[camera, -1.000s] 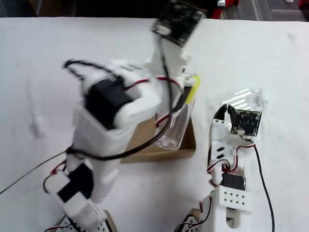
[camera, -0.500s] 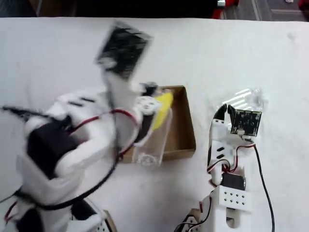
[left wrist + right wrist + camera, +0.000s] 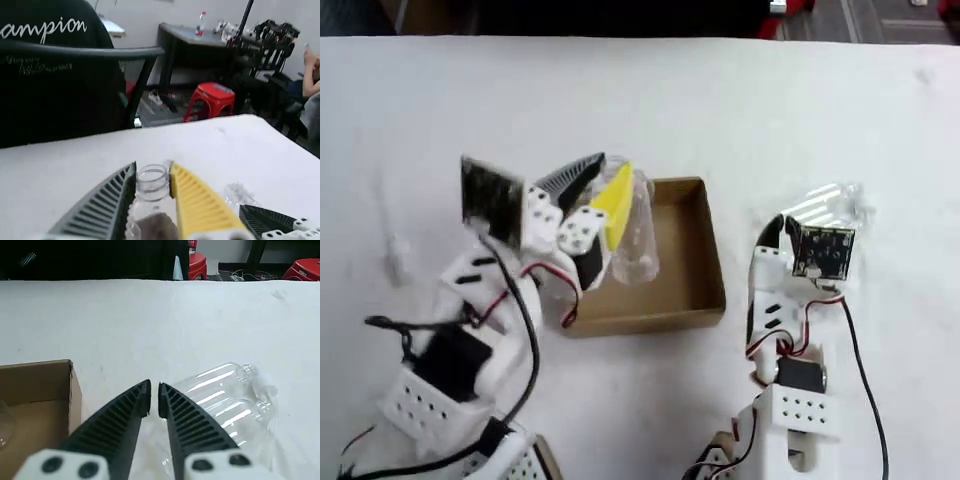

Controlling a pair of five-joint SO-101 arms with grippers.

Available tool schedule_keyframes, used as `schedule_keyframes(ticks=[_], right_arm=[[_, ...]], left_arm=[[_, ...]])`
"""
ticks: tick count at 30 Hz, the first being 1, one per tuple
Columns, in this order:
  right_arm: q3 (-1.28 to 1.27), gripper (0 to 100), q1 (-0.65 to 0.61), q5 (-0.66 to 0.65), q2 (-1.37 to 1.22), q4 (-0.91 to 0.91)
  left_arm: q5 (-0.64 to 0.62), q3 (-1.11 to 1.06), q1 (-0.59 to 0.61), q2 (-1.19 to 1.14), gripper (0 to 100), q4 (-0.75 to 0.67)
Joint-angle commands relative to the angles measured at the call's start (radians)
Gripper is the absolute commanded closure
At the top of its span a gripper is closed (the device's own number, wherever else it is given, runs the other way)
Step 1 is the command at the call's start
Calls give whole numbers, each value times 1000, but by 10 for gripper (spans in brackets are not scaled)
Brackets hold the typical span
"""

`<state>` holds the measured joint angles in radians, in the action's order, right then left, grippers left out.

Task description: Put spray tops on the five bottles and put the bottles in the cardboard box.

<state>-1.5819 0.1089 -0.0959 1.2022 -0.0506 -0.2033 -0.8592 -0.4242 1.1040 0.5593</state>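
Note:
My left gripper [image 3: 613, 168] is shut on a clear bottle [image 3: 636, 240], which hangs tilted over the left side of the cardboard box [image 3: 695, 290]. In the left wrist view the bottle's open neck [image 3: 151, 179] sits between the grey and yellow fingers of the left gripper [image 3: 152, 167], with no spray top on it. My right gripper [image 3: 780, 226] rests shut to the right of the box, just short of a few clear bottles [image 3: 828, 205] lying on the table. The right wrist view shows the right gripper [image 3: 154, 392] with those bottles [image 3: 225, 390] beyond its tips.
A white spray top with a thin tube [image 3: 394, 256] lies on the white table at the far left. The box's brown wall [image 3: 40, 372] is beside my right gripper. The right arm's black finger [image 3: 267, 220] shows close by in the left wrist view.
The left arm has swung from the box's right side back toward the left and lowered, carrying the bottle with it. The right arm has stayed still.

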Motion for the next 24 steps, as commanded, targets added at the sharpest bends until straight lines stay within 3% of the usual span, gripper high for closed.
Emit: schedule_keyframes(ticks=[1,3,7,9,12,16,24], right_arm=[[5,978,-8,-12,-2,25],[5,978,-10,-12,-2,25],[5,978,-10,-12,-2,25],[5,978,-10,-12,-2,25],[5,978,-12,-12,-2,25],[5,978,-12,-12,-2,24],[5,978,-12,-12,-2,24]], left_arm=[[135,-235,13,61,977,-321],[187,-390,13,61,977,-508],[247,-706,13,61,977,-1013],[256,-806,12,61,977,-1174],[239,-819,39,61,976,-1172],[126,-818,76,61,976,-1120],[166,-827,70,61,976,-891]])
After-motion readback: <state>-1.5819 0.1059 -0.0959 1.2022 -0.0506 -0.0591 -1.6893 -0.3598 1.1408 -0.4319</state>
